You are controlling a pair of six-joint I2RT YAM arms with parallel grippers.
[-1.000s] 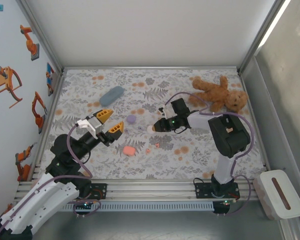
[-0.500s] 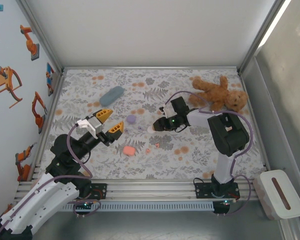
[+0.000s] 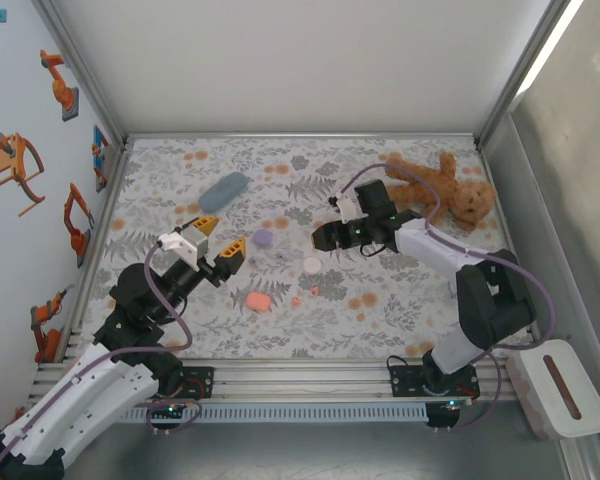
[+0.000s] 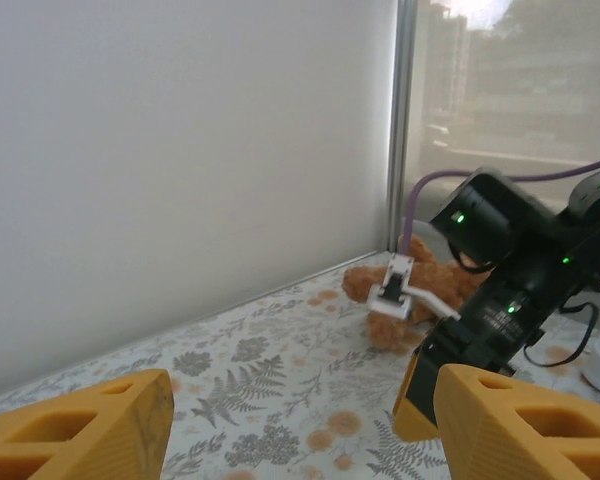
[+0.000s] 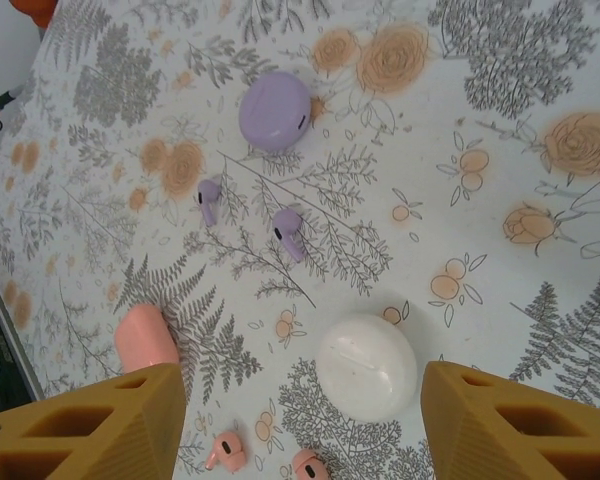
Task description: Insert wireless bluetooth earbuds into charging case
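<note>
Floral tablecloth point(image 5: 500, 60) is spread under everything, and the right gripper point(image 5: 298, 420) is held wide apart, nothing gripped, the left gripper point(image 3: 220, 238) wide too. The lilac earbuds point(image 5: 288, 232) are found just ahead of the right one, past the white case point(image 5: 365, 367); tiny, light, slick, probably best pinched across the bulb

My orange fingers point(image 5: 90, 430) look like matt plastic; the white case point(image 5: 365, 367) is smooth, glossy plastic; the flowered cloth point(image 5: 540, 250) is matt, the teddy bear point(image 3: 425, 185) fluffy.
</note>
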